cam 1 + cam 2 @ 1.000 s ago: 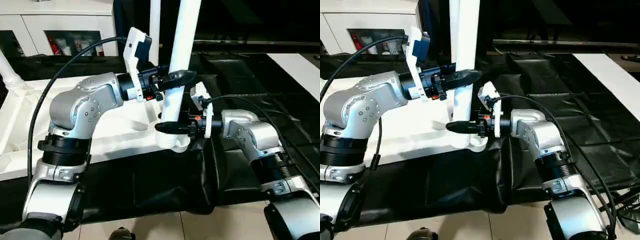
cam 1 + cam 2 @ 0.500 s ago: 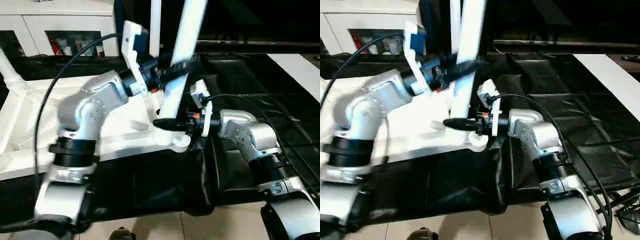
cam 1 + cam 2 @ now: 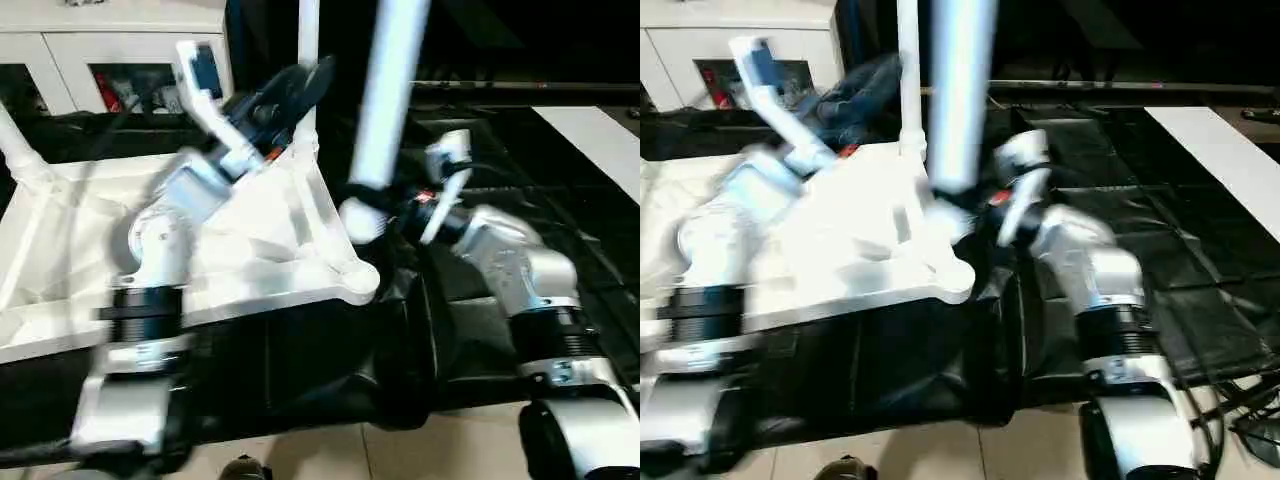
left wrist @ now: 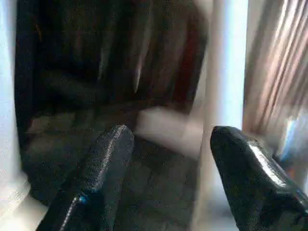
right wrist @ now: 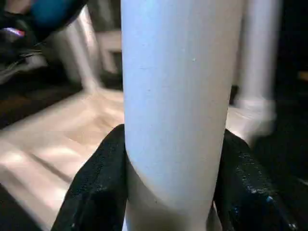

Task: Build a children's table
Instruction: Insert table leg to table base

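Black-draped table (image 3: 300,370): tabletop (image 3: 250,250) at edge; right fingers (image 5: 96,192) clamp leg (image 5: 178,96); left fingers (image 4: 101,163) spread, empty.

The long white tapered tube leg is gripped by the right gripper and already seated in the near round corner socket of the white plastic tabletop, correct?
Not seated. The right gripper does clamp the long white tapered tube leg, but the left eye view shows its lower end hanging above and beside the near round corner socket of the white plastic tabletop, which stands empty.
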